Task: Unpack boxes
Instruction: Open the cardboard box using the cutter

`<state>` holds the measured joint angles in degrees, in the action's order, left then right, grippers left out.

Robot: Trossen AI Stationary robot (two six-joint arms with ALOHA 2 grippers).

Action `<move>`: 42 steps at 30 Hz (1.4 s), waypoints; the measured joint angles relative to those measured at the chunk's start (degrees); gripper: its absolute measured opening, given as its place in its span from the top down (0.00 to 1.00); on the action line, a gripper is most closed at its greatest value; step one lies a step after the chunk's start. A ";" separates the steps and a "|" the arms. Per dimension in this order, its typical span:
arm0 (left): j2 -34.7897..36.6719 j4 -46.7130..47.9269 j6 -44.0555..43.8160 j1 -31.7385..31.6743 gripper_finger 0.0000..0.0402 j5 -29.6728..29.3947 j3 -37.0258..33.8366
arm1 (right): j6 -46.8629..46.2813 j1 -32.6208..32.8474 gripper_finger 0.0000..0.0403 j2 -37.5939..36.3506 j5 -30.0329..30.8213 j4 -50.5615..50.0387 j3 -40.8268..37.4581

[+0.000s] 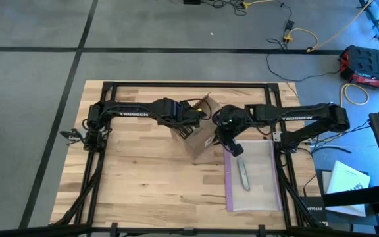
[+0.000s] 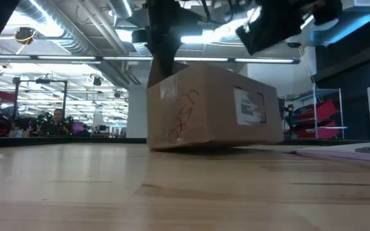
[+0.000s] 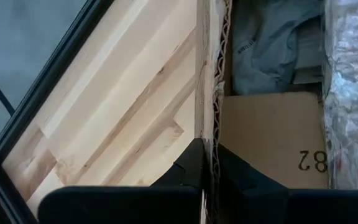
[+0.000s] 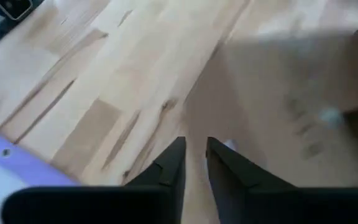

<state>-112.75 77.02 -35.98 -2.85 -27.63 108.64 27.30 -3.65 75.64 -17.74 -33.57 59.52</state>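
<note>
One tabletop (image 1: 143, 178) of pale butcher-block wood, its planks glued in staggered strips, sits inside a black metal frame.

Two dark jointed arms reach in from either side and meet near the middle of the far half.

One box (image 1: 197, 135) stands there between them, plain brown corrugated cardboard, squarish, with a pale label on one side and scrawled marks on another; from table level it is tilted, with part of its underside raised off the wood. Its top is open, and inside I can see grey crumpled material and some clear crinkly wrap.

One clear plastic bag (image 1: 255, 178) lies flat just to the right of the box, a smooth rectangle with a purple zip edge along its left side. One small grey blade-like tool (image 1: 243, 174) rests on it, slim and tapered.

The left pincer (image 3: 207, 163) is clamped tight on the box's upright wall, one finger outside and one inside, the fluted cardboard edge squeezed between them.

The right pincer (image 4: 195, 163) hovers at the box's right side, its fingers parted by only a narrow gap with nothing in them.
</note>
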 joint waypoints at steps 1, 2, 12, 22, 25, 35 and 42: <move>0.00 -0.07 0.05 0.08 1.00 0.21 0.00 | 0.91 0.32 0.83 -0.36 1.69 0.21 0.92; 0.00 -0.15 0.05 0.25 1.00 0.33 0.00 | 1.81 0.49 0.81 -0.69 3.69 0.30 1.61; 2.82 -2.54 0.41 3.32 1.00 1.39 -0.11 | 9.21 -2.59 0.74 -1.38 14.75 2.38 6.43; 5.84 -2.59 -1.75 6.96 1.00 1.56 -0.11 | 13.34 -11.70 0.73 -2.51 9.62 2.13 8.55; 5.86 -2.72 -2.18 7.26 1.00 1.85 -0.11 | 14.33 -13.98 0.73 -2.50 5.96 2.19 8.55; 5.88 -4.91 -0.58 7.34 1.00 5.43 -0.11 | 15.57 -22.97 0.74 -2.45 1.41 -1.83 8.62; 5.90 -4.93 -0.52 7.78 1.00 5.61 -0.11 | 16.17 -32.26 0.72 -2.45 -9.74 -6.95 8.62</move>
<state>-106.85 72.10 -36.49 4.93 -22.02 108.53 43.47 -35.91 73.19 -27.48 -40.52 68.14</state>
